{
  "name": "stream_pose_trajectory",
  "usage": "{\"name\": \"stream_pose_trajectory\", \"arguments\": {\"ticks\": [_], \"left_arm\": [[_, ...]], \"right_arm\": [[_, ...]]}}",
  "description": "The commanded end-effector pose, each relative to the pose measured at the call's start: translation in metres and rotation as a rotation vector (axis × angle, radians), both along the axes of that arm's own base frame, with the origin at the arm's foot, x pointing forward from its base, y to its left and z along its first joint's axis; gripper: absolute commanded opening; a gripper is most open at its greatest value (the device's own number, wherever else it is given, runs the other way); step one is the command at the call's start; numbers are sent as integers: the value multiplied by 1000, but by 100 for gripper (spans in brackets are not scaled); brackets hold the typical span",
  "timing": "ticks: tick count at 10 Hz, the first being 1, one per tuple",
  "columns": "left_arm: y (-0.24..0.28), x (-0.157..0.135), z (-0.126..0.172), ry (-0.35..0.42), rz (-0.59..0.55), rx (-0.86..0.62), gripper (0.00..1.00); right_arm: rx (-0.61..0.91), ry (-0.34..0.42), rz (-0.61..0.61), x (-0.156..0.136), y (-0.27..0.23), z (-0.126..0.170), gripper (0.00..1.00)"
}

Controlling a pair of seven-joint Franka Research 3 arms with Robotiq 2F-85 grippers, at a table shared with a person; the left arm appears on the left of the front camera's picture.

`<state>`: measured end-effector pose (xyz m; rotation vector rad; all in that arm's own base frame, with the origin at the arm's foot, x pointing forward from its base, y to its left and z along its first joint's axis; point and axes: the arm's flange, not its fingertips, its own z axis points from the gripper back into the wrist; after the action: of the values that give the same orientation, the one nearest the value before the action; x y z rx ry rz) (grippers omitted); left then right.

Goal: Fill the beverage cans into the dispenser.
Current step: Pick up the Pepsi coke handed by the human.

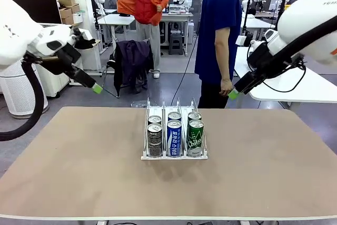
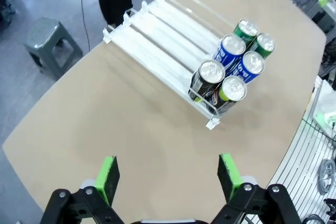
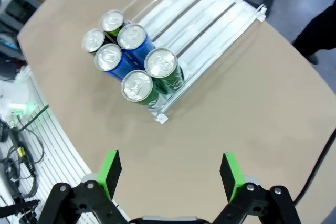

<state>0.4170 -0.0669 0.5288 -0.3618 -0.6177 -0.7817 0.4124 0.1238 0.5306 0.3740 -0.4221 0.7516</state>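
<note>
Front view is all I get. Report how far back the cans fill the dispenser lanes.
Observer: The left wrist view shows two beverage cans per lane, six in all, bunched at the low-lip end of the dispenser.
Operator: Describe the rest of the lanes.
Observer: Behind the cans, all three lanes are bare white track to the far end.
Operator: Check the tools.
Observer: Both are open and hold nothing: the left tool and the right tool, each above bare table.
</note>
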Motion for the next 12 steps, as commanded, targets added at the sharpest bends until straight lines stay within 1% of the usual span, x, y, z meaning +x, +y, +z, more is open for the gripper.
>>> {"name": "stream_pose_trajectory", "arguments": {"ticks": [1,2,3,4,6,7,8,9,11,12], "left_arm": [[11,8,1,-2,-75,-99,100],[17,11,1,15,-38,-143,100],[11,7,-7,3,61,-78,100],[10,3,8,-8,-25,-86,100],[10,3,8,-8,-25,-86,100],[10,3,8,-8,-25,-86,100],[10,3,8,-8,-25,-86,100],[10,3,8,-8,-25,-86,100],[6,2,8,-9,-3,-65,100],[21,6,44,-9,-101,-141,100]], "right_arm": [[44,11,73,3,-12,13,100],[57,-18,65,1,-15,16,100],[49,-61,-25,-5,-15,12,100],[28,-3,44,1,-9,15,100],[28,-3,44,1,-9,15,100],[22,-18,26,0,-13,18,100],[65,26,89,5,-20,42,100],[97,55,110,10,-24,64,100],[162,117,158,33,-34,100,100],[209,145,166,38,-39,117,100]]}}
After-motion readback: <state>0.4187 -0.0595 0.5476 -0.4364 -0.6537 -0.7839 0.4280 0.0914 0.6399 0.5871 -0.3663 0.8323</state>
